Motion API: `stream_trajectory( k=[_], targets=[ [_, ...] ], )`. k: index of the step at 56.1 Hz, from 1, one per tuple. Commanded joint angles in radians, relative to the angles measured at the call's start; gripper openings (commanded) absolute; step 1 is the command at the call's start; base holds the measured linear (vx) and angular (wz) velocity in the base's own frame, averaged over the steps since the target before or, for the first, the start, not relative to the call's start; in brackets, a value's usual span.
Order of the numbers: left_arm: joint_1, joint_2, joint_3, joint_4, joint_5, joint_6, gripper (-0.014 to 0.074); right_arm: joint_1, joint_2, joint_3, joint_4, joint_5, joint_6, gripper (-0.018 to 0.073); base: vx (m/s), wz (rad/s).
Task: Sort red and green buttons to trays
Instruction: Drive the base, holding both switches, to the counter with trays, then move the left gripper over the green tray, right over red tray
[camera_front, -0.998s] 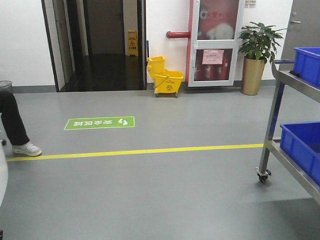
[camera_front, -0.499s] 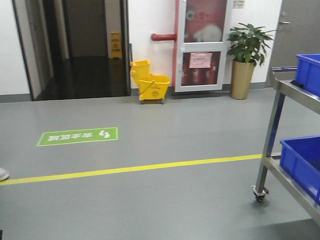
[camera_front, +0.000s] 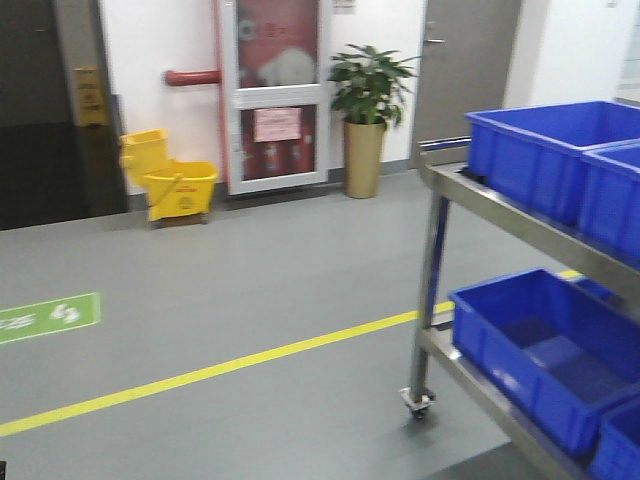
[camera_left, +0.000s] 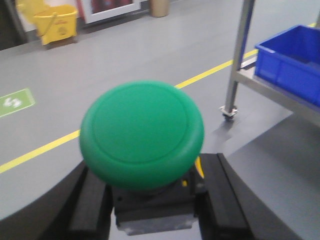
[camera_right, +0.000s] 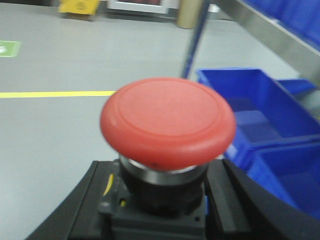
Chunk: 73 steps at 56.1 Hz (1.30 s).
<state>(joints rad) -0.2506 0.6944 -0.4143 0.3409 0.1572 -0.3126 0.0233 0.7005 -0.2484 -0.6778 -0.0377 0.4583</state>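
Note:
In the left wrist view my left gripper (camera_left: 155, 210) is shut on the dark base of the green button (camera_left: 142, 131), whose domed cap faces the camera. In the right wrist view my right gripper (camera_right: 160, 210) is shut on the dark base of the red button (camera_right: 167, 120), cap toward the camera. Both buttons are held in the air above the grey floor. The red and green trays are out of view. Neither gripper shows in the front view.
A steel wheeled cart (camera_front: 432, 260) stands at the right with deep blue crates on its top shelf (camera_front: 545, 155) and lower shelf (camera_front: 550, 350). A yellow floor line (camera_front: 220, 368), a yellow mop bucket (camera_front: 170, 180) and a potted plant (camera_front: 367, 110) are further off.
The front view has swung to the right: the cart and blue crates now fill the right side, the mop bucket and green floor sign have slid left, and the person's leg is gone.

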Motion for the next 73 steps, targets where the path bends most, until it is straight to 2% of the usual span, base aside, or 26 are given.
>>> stream_trajectory(
  k=[1,33,73],
  targets=[
    [0.003,0.0,-0.037,-0.004,-0.087,-0.009,-0.0001,-0.002,-0.006,-0.036,-0.001,-0.067,0.002,0.0011,0.4,-0.56],
    [0.003,0.0,-0.037,-0.004,-0.086,-0.009,-0.0001,-0.002,-0.006,-0.036,-0.001,-0.067,0.002,0.0011,0.33,-0.58],
    [0.003,0.0,-0.037,-0.004,-0.086,-0.009,-0.0001,-0.002,-0.006,-0.036,-0.001,-0.062,0.002,0.0011,0.19,-0.69]
  ],
)
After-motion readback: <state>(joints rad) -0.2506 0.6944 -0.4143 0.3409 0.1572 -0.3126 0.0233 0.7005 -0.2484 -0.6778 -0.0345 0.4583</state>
